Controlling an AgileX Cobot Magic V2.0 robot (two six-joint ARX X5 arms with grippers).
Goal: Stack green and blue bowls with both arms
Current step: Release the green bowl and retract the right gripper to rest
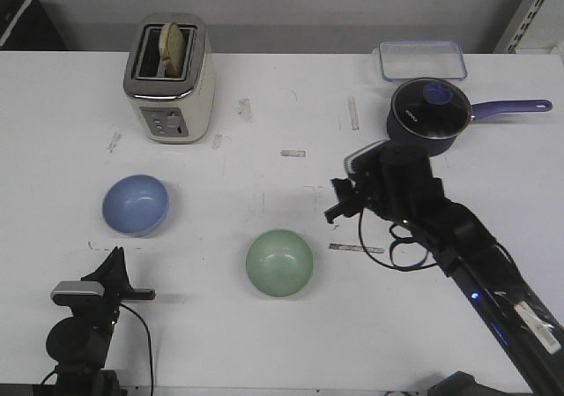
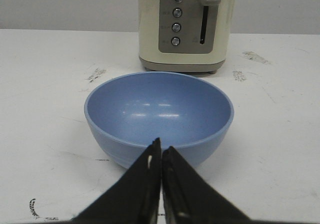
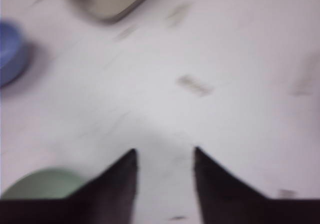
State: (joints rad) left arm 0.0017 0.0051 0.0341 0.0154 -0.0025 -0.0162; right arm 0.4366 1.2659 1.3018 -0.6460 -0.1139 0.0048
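The blue bowl (image 1: 136, 205) sits upright on the white table at the left; it fills the left wrist view (image 2: 158, 116). The green bowl (image 1: 279, 262) sits upright near the table's middle front; its edge shows blurred in the right wrist view (image 3: 42, 183). My left gripper (image 1: 116, 257) is shut and empty, low at the front left, just short of the blue bowl (image 2: 161, 146). My right gripper (image 1: 337, 204) is open and empty above the table, to the right of and beyond the green bowl (image 3: 164, 154).
A cream toaster (image 1: 170, 78) with bread stands at the back left. A dark navy saucepan (image 1: 428, 116) with a long handle and a clear lidded box (image 1: 422, 60) are at the back right. Tape marks dot the table.
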